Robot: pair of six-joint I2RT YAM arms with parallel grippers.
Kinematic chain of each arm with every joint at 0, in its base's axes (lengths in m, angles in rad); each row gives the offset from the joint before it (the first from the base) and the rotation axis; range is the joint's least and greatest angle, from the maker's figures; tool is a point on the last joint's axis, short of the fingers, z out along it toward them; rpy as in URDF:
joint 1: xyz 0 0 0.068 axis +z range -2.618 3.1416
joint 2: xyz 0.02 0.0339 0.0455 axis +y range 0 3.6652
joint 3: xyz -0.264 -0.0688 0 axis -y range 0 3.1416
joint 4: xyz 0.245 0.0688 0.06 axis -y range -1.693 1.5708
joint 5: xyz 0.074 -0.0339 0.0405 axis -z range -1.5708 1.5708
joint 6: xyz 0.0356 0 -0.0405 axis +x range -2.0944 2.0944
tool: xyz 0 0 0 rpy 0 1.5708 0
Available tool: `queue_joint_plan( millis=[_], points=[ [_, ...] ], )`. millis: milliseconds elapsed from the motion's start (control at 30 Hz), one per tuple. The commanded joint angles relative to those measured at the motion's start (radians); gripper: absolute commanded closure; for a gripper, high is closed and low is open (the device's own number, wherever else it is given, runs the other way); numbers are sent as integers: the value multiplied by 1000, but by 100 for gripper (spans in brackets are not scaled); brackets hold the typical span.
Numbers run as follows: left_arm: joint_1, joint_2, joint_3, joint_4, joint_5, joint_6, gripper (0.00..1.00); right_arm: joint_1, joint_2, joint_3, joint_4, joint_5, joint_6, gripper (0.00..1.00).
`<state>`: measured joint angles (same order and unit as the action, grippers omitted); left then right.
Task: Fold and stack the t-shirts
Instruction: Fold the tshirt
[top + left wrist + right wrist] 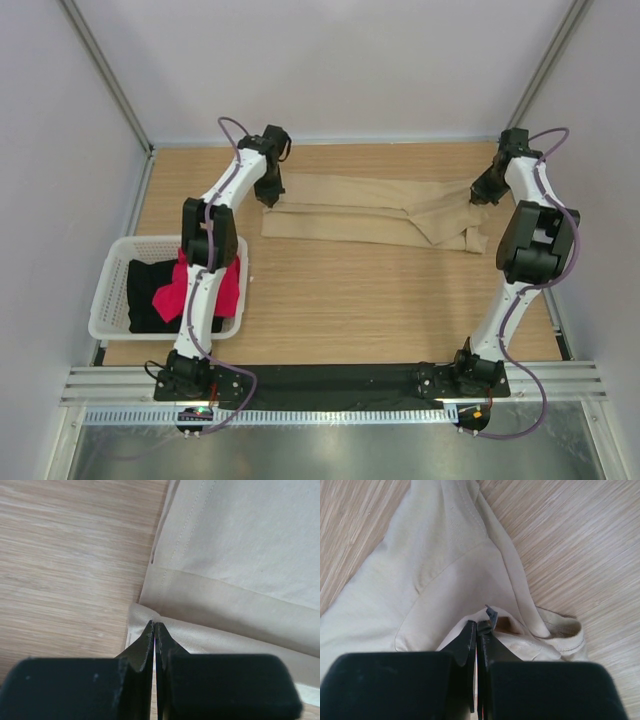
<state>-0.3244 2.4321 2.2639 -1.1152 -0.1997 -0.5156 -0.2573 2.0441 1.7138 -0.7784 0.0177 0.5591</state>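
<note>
Top view, shirt: the tan t-shirt (360,220) lies as a long folded band on the far half of the table (350,300). Its long axis runs left to right, with the bunched end to the right.
Top view, ends: the left gripper (272,195) is at the band's left end and the right gripper (480,192) at its right end. The wrists hide both sets of tips.
Top view, surroundings: a white basket (110,270) at near left holds a red-pink t-shirt (190,290) over a black t-shirt (145,290). The left arm crosses above and covers part of both.
Left wrist, grip: the left gripper (154,627) has its jaws closed at a folded hem corner. It is unclear whether cloth is pinched.
Left wrist, cloth: the tan t-shirt (240,545) fills the right side and is cut off by the frame. Bare table (65,555) shows at left.
Right wrist, grip: the right gripper (480,625) is clamped on the collar of the tan t-shirt (435,570).
Right wrist, detail: a small label (491,613) stands up beside the tips, its print unreadable.
</note>
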Motion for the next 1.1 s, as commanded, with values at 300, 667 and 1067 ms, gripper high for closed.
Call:
queue_joint_plan(
  millis=[300,667,1067],
  points=[
    [28,27,105,52,-6,-24,64,1,44,52,54,-64,42,93],
    [2,-211,-128,152,23,9,43,-8,96,237,-71,-18,-22,56],
    [-53,-212,-317,206,278,17,53,32,-149,23,-107,-97,-24,46]
  ],
)
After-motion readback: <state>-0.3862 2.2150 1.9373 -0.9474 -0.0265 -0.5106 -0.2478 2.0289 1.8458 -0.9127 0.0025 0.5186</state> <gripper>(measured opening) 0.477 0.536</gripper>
